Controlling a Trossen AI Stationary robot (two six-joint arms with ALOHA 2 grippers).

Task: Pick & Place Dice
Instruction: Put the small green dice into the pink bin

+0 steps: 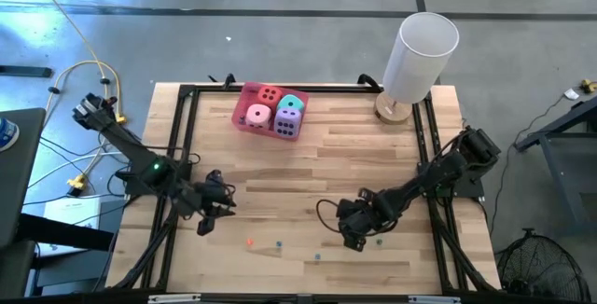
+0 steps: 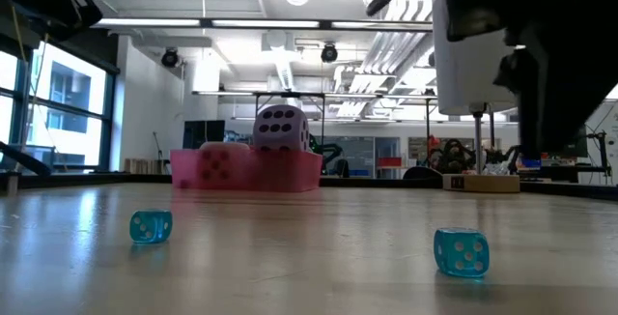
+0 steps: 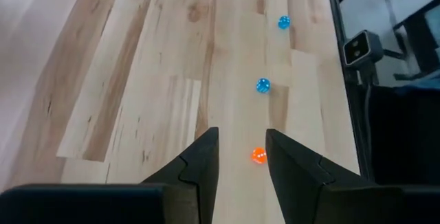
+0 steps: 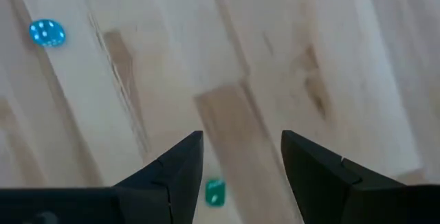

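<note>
While both grippers gape empty, tiny dice (image 1: 279, 245) in a row along table's (image 1: 280, 173) near edge.

Pink tray (image 2: 246, 172) wall hides lower halves of purple die (image 2: 281, 128) and pink die (image 2: 222, 148); lamp (image 2: 473, 35) top cropped.

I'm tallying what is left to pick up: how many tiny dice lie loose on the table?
4: an orange die by the left gripper, two blue dice along the near edge, and a green die by the right gripper. The arms might hide more.
</note>
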